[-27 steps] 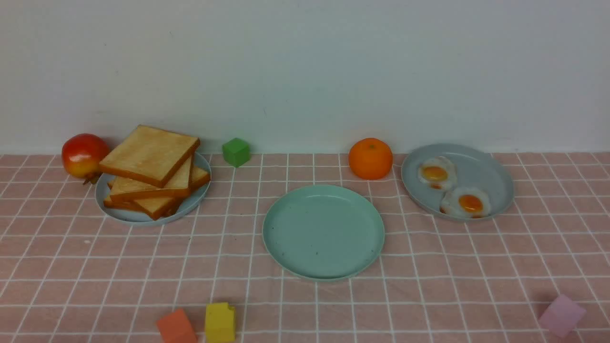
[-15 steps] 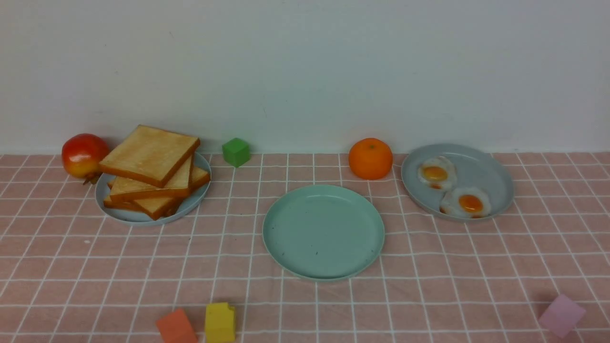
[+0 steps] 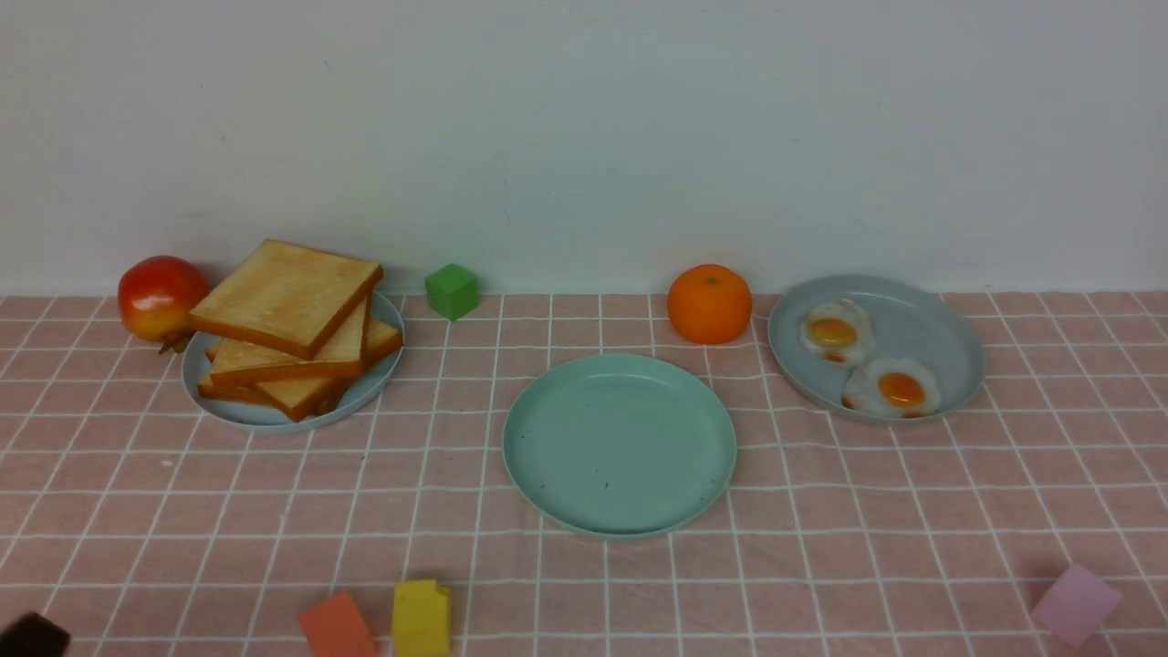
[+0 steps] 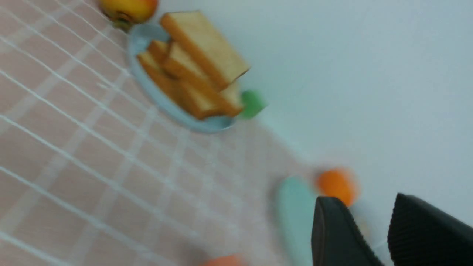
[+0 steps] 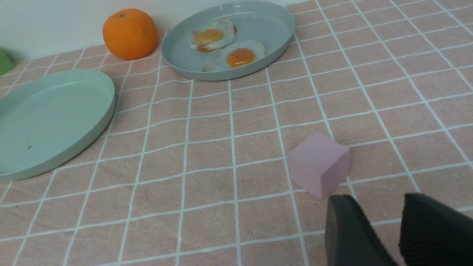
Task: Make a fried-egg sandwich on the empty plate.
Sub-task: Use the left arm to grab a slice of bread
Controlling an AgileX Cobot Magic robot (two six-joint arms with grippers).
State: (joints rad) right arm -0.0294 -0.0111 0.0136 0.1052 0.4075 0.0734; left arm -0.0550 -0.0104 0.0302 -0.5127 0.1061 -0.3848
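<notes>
The empty mint-green plate (image 3: pixel 620 443) lies at the middle of the pink checked cloth. Several toast slices (image 3: pixel 287 319) are stacked on a grey-blue plate (image 3: pixel 274 420) at the back left. Two fried eggs (image 3: pixel 835 330) (image 3: pixel 894 388) lie on another grey-blue plate (image 3: pixel 949 338) at the back right. My left gripper (image 4: pixel 364 199) is open with nothing between its fingers, and only its dark tip (image 3: pixel 32 634) shows at the front view's lower left corner. My right gripper (image 5: pixel 375 199) is open and empty, low over the cloth just short of a pink cube (image 5: pixel 319 164).
A red fruit (image 3: pixel 160 297) sits left of the toast plate, with a green cube (image 3: pixel 452 290) on its right. An orange (image 3: pixel 709 303) stands between the mint plate and the egg plate. Orange (image 3: pixel 338 625), yellow (image 3: pixel 422 616) and pink (image 3: pixel 1075 602) cubes lie near the front edge.
The dark tip of my left gripper has come into the front view at the lower left corner. Plates, toast, eggs and cubes have not moved.
</notes>
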